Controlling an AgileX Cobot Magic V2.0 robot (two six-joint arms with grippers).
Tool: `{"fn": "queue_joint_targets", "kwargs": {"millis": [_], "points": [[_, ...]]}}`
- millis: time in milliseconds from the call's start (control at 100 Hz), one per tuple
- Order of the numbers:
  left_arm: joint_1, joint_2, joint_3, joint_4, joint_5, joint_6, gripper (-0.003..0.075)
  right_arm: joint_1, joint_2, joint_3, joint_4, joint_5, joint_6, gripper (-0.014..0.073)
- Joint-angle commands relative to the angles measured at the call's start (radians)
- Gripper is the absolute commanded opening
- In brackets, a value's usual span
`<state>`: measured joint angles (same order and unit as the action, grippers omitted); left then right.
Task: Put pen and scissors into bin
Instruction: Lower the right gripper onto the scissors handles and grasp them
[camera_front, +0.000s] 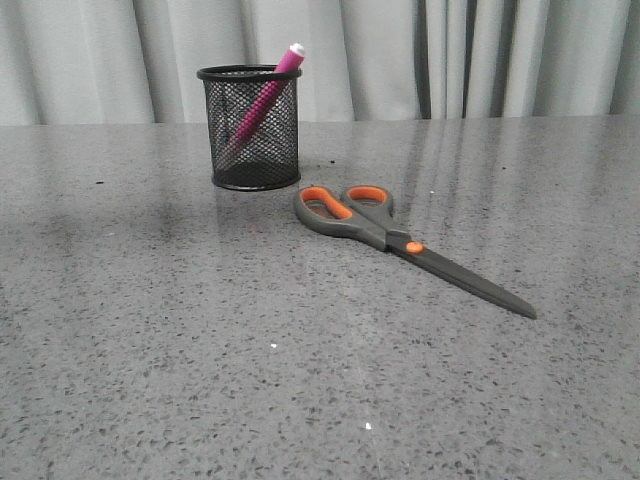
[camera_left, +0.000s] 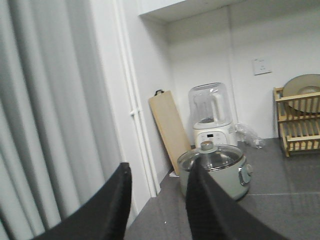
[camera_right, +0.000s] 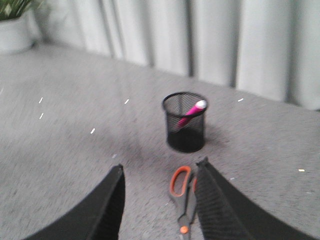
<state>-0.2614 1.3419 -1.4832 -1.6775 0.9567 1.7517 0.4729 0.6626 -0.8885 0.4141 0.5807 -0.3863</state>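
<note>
The black mesh bin stands upright at the back of the grey table. The magenta pen leans inside it, its white end above the rim. The scissors lie flat just right of the bin, handles toward it, blades pointing to the front right. In the right wrist view the bin, the pen and the scissors show ahead of my open, empty right gripper; the scissors lie by its right finger. My left gripper is open and empty, facing away from the table. Neither gripper shows in the front view.
A grey curtain hangs behind the table. A white plant pot stands at the table's far corner. The left wrist view shows a cooker pot, a blender, a cutting board and a dish rack.
</note>
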Motion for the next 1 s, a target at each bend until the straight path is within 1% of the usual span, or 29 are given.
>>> {"fn": "queue_joint_targets", "kwargs": {"millis": [0, 100, 160, 270, 350, 470, 540, 630, 700, 840, 990], "points": [[-0.04, -0.127, -0.027, 0.071, -0.005, -0.061, 0.0209, 0.038, 0.135, -0.1, -0.015, 0.01, -0.038, 0.0297], [-0.082, -0.234, -0.005, 0.23, -0.061, -0.164, 0.0209, 0.063, 0.297, -0.181, -0.044, 0.029, -0.023, 0.0297], [-0.094, -0.297, 0.021, 0.315, -0.085, -0.225, 0.0209, 0.063, 0.401, -0.224, -0.072, 0.036, 0.029, 0.0297], [-0.096, -0.398, 0.104, 0.392, -0.104, -0.309, 0.0209, 0.06, 0.564, -0.325, -0.164, 0.11, 0.166, 0.03], [-0.096, -0.462, 0.181, 0.437, -0.111, -0.319, 0.0209, 0.055, 0.672, -0.397, -0.184, 0.205, 0.208, 0.0325], [-0.096, -0.556, 0.292, 0.445, -0.156, -0.319, 0.0209, 0.055, 0.792, -0.46, -0.191, 0.318, 0.217, 0.0416], [-0.096, -0.605, 0.349, 0.44, -0.215, -0.319, 0.0209, 0.055, 0.85, -0.468, -0.191, 0.333, 0.217, 0.0451], [-0.096, -0.651, 0.409, 0.44, -0.291, -0.319, 0.0209, 0.055, 0.911, -0.468, -0.193, 0.34, 0.217, 0.0455], [-0.096, -0.67, 0.441, 0.44, -0.322, -0.319, 0.0209, 0.055, 0.948, -0.468, -0.202, 0.358, 0.217, 0.0455], [-0.096, -0.672, 0.466, 0.423, -0.324, -0.319, 0.0209, 0.055, 0.983, -0.468, -0.243, 0.374, 0.243, 0.0455], [-0.096, -0.672, 0.47, 0.383, -0.319, -0.319, 0.0209, 0.057, 0.996, -0.468, -0.284, 0.339, 0.266, 0.0455]]}}
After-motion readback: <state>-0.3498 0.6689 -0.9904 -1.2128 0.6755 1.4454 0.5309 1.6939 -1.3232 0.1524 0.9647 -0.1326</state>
